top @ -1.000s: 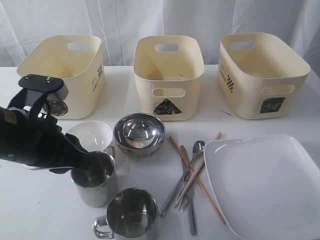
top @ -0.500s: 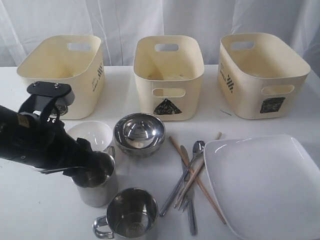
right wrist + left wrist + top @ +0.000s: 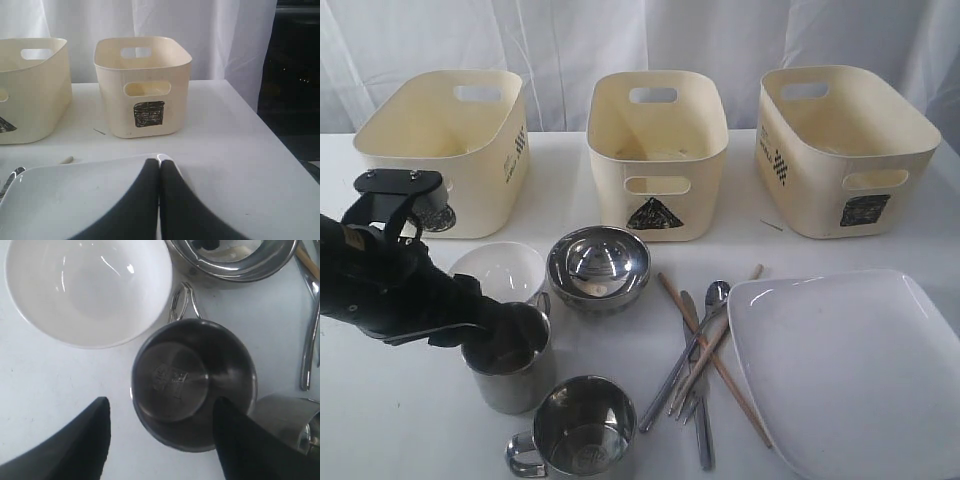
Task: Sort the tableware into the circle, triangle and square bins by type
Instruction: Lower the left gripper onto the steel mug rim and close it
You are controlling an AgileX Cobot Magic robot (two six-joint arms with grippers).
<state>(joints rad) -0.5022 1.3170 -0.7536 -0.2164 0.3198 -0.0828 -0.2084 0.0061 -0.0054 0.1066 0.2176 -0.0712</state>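
Note:
My left gripper (image 3: 161, 401) is open just above a steel mug (image 3: 192, 385), one finger (image 3: 240, 440) over its inside and the other over the table beside it. In the exterior view that gripper (image 3: 508, 335) hangs over the mug (image 3: 510, 375). A second mug (image 3: 582, 438) stands nearer the front. Close by sit the white bowl (image 3: 500, 268), steel bowl (image 3: 598, 265), spoon (image 3: 717, 293), chopsticks (image 3: 715, 360) and plate (image 3: 850, 370). The circle bin (image 3: 450, 140), triangle bin (image 3: 657, 150) and square bin (image 3: 840, 150) stand behind. My right gripper (image 3: 160, 162) is shut over the plate's corner (image 3: 75, 195).
A fork and knife (image 3: 700, 420) lie tangled with the spoon and chopsticks between the mugs and the plate. The white bowl (image 3: 87, 290) nearly touches the mug's handle (image 3: 182, 300). White curtains hang behind the bins. The table's right edge (image 3: 280, 145) drops off beside the square bin (image 3: 142, 85).
My left gripper's jaws have spread wider over the mug, and the arm has shifted slightly left. The mug and the other tableware have not moved.

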